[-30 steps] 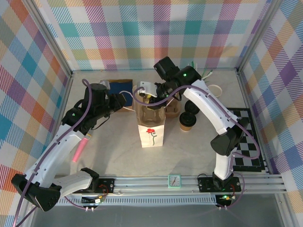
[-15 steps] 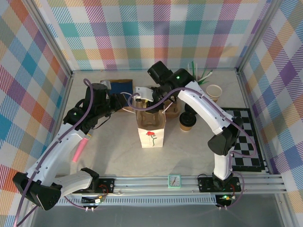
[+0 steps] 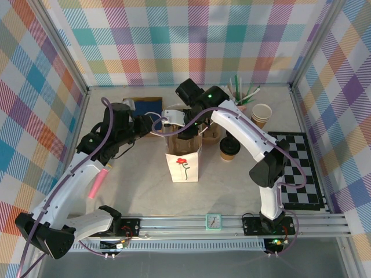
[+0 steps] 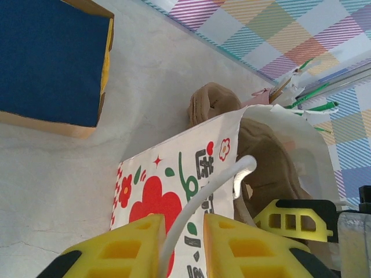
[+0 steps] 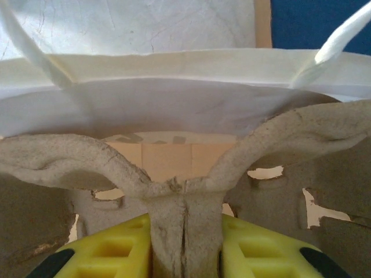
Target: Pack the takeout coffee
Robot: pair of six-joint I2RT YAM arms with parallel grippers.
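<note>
The takeout coffee (image 3: 230,150), a small brown cup with a black lid, stands on the table right of the white flowered paper bag (image 3: 184,165). My left gripper (image 3: 152,124) is at the bag's left top edge. In the left wrist view, my left gripper (image 4: 184,243) is shut on the bag's white handle (image 4: 223,180), which runs in a loose curve between the yellow fingers. My right gripper (image 3: 188,131) reaches into the bag's mouth. It (image 5: 185,252) is shut on the centre ridge of the brown cup tray (image 5: 185,220), which sits inside the bag (image 5: 174,81).
A blue box (image 3: 145,106) lies behind the left gripper. Lidless cups (image 3: 262,113) and straws (image 3: 243,92) stand at the back right. A second black-lidded object (image 3: 229,139) is behind the coffee. A checkered mat (image 3: 298,168) lies right, and a small clock (image 3: 213,220) is on the front rail.
My right gripper has moved down, sinking the cup tray deeper into the bag. The bag has shifted slightly left. The left gripper has kept its hold on the handle.
</note>
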